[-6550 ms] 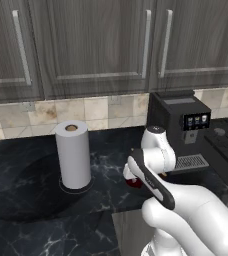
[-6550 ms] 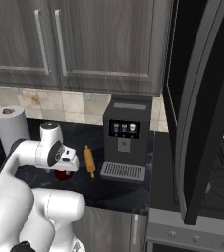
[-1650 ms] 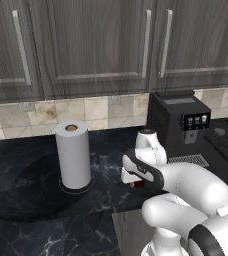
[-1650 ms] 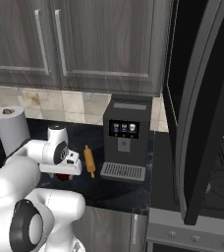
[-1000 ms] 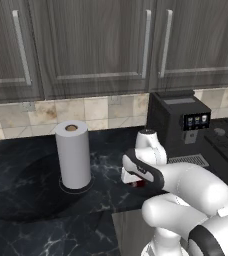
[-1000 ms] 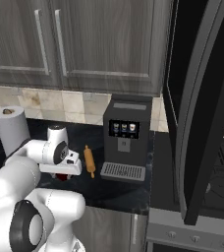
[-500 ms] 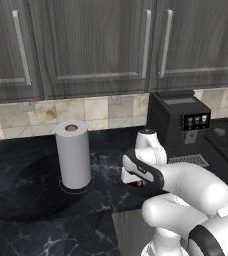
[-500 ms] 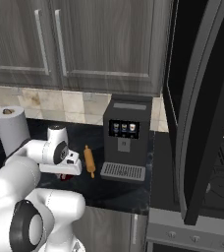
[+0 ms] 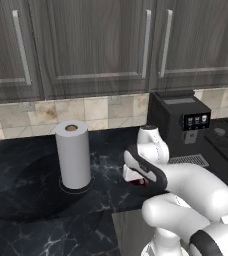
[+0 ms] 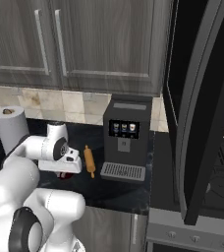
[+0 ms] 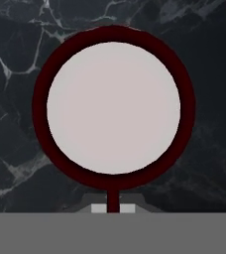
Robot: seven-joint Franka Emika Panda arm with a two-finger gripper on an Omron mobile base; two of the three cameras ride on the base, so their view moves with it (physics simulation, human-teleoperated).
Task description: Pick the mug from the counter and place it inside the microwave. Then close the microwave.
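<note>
We have the gripper closed tight on the handle of the mug, which fills the centre of the hand view and sits on the counter, low in the middle of the left base view. To do this well, we should lift straight up before swinging toward the microwave at the right of the right base view, keeping the mug level.
</note>
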